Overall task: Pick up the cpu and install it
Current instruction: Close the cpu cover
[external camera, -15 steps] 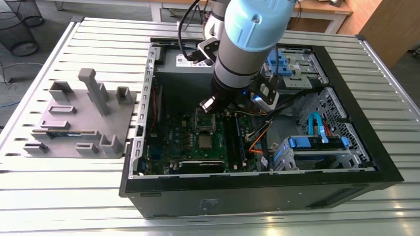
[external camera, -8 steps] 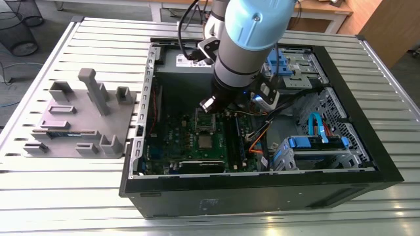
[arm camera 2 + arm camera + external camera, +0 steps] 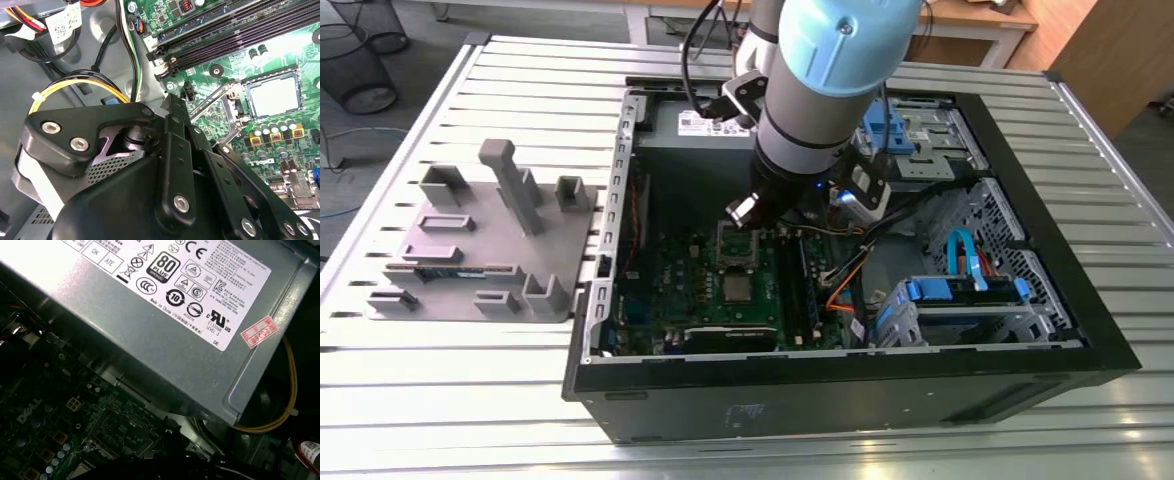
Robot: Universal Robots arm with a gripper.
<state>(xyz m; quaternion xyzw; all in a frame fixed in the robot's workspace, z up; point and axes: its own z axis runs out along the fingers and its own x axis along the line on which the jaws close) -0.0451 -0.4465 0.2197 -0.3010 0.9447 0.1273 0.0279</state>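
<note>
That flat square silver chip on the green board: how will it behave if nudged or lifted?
The flat square silver chip looks stiff and light, being thin. Its smooth shiny top is probably slippery. The dark frame around it likely blocks sideways sliding.

The desk (image 3: pixel 467 400) under the computer case (image 3: pixel 854 405) is ribbed bare metal with a dull silvery sheen, and the case itself is matt black outside. Beside the case, the holder block (image 3: pixel 480 250) looks like matt grey plastic. Inside the case, the motherboard (image 3: pixel 235 62) is glossy green board, and the cpu (image 3: pixel 274 96) on it has a smooth, pale satin metal top. The power supply (image 3: pixel 150 325) there is plain grey sheet metal with smooth paper labels. Above the case, the pincer (image 3: pixel 174 112) is matt black with bright metal screws, and the arm (image 3: pixel 834 60) has a glossy pale-blue plastic cap.
</note>
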